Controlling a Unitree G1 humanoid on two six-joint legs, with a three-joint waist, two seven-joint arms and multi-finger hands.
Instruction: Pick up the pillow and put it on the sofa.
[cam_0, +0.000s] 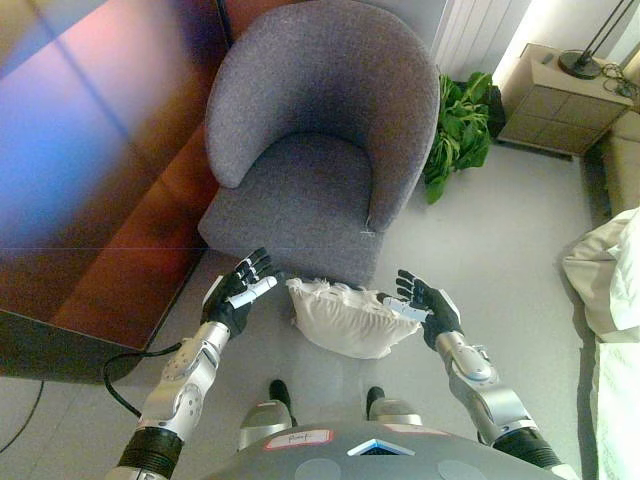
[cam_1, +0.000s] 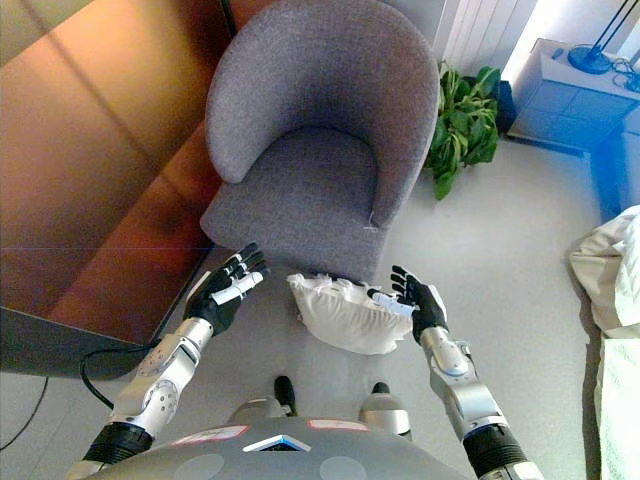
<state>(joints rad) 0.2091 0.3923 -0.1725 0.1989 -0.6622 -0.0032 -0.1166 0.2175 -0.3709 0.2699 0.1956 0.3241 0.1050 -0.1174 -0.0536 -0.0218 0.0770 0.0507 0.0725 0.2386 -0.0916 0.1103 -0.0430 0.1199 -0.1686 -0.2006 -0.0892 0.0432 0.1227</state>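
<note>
Matt woven-cloth sofa, glossy table

silver-grey jointed arms w/ black cuffs, dark left hand & right hand, white thumb covers

The top of the grey upholstered tub armchair is cut off by the upper edge. The right edge crops the rumpled white bedding, and the black table lamp shows only its base and lower pole. The white fringed pillow's right end lies behind the right hand; contact there cannot be determined.
</note>
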